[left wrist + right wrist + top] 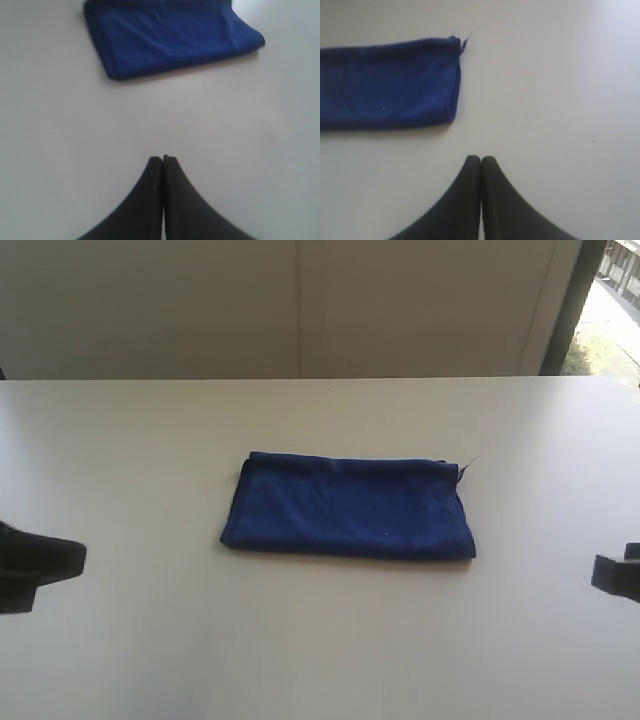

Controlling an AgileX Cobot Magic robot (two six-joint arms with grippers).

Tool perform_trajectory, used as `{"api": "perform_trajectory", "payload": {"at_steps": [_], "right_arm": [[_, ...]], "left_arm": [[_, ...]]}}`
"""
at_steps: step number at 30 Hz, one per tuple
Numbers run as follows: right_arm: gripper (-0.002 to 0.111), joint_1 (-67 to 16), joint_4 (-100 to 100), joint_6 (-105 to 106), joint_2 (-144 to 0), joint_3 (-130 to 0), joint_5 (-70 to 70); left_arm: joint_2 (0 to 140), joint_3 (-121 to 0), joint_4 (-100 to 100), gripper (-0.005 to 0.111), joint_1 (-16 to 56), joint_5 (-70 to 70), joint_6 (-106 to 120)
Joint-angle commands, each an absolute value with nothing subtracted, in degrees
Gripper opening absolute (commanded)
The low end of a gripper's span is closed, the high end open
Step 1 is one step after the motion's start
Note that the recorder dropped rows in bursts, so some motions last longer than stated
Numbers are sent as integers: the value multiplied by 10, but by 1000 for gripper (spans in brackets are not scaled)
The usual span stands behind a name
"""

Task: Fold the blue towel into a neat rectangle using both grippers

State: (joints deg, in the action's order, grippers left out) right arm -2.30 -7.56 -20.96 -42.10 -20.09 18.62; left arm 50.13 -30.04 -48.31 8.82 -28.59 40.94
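Black left gripper [40,565], jaws pressed shut and empty, sits at eight o'clock from the blue towel [350,505], well apart. That towel lies in the middle of the table [320,670], folded into a rectangle, a loose thread [468,465] at its two o'clock corner. At four o'clock the right gripper [615,575] is likewise closed on nothing. Risk: another fold that pinches only the top layer could drag the cloth askew.
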Motion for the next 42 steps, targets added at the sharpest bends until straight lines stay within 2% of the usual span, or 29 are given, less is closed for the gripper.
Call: {"api": "perform_trajectory", "payload": {"at_steps": [1, 9, 16, 22, 32, 42], "right_arm": [[0, -30, -27, -96, -518, -316, 321], [0, -30, 178, 166, -671, -447, 407], [0, -28, 186, 204, -808, -557, 444], [0, -28, 187, 223, -912, -655, 451], [0, -22, 197, 241, -1057, -784, 476], [0, 0, 197, 242, -1103, -841, 475]], "left_arm": [[652, -422, -449, 0, 87, -379, 435], [849, -610, -446, 0, 127, -391, 483], [1001, -751, -369, 0, 200, -386, 444], [1111, -852, -324, 0, 214, -366, 413], [1206, -882, -344, 0, 214, -250, 420], [1247, -881, -362, 0, 213, -256, 425]]}}
